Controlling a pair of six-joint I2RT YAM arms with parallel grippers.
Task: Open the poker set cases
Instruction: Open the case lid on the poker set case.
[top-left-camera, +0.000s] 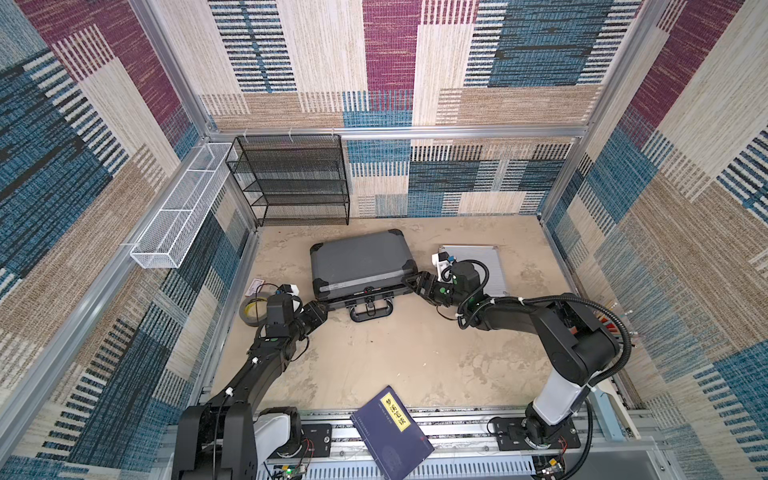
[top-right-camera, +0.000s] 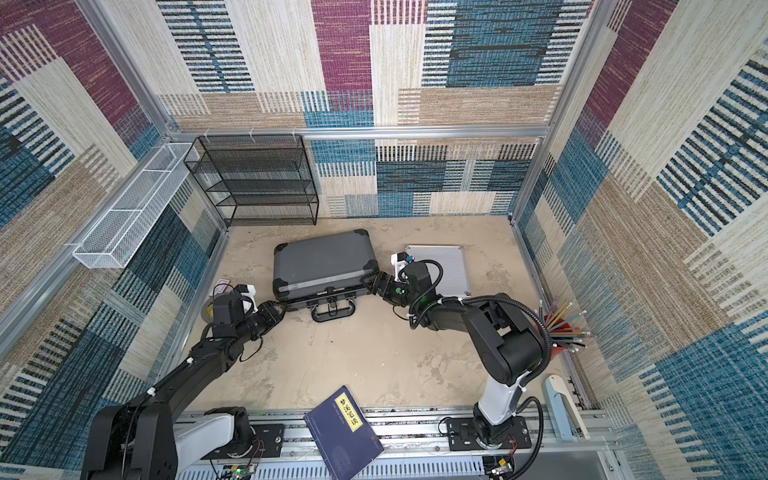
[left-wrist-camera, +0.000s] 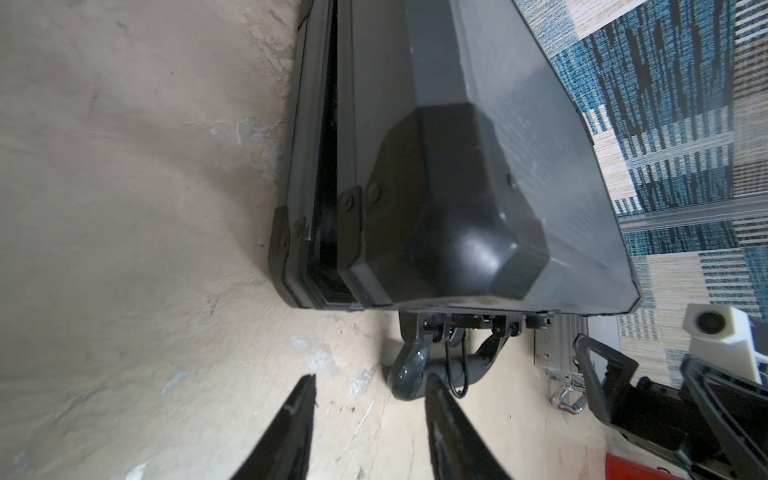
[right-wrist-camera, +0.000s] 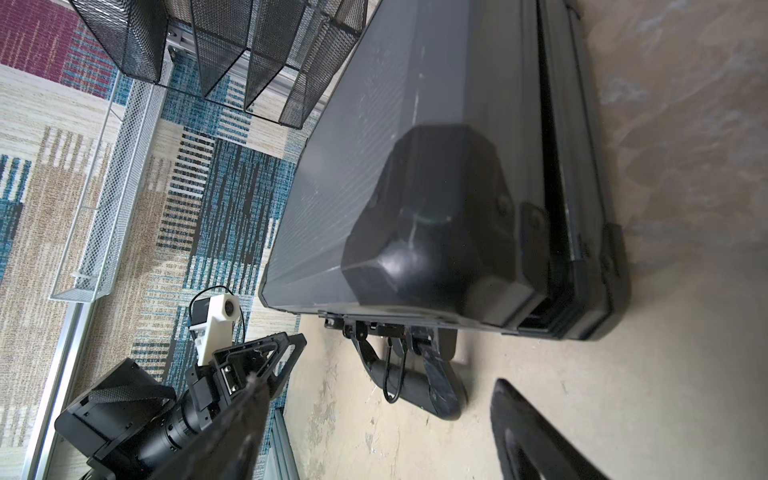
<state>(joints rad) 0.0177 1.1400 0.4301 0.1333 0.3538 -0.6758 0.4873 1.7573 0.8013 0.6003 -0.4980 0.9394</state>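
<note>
Two poker set cases lie on the beige counter. The larger dark grey case sits near the middle towards the back. The smaller ribbed silver case lies flat just to its right, apart from it and partly hidden by the right arm. The grey case's black handle rests on the counter, facing the robot. Both wrist views show a dark slit between its lid and base at the near corners, so the lid stands slightly ajar. The silver case shows no such gap in the top views.

Two arms reach in low from the front rail and angle inward. The left hand is at the grey case's near left corner and the right hand at its near right corner. Both hands have their jaws parted and nothing between them. Whether either fingertip touches the case cannot be told.

One blue book with a yellow label lies tilted over the counter's front edge, half on the rail. One roll of tape sits by the left wall behind the left wrist. One black mesh rack stands in the back left corner, clear of the grey case. One white wire basket hangs on the left wall. A red cup of pencils shows by the right wall in a top view.

A broad stretch of bare counter lies between the cases and the book, and the back right corner is bare too.
</note>
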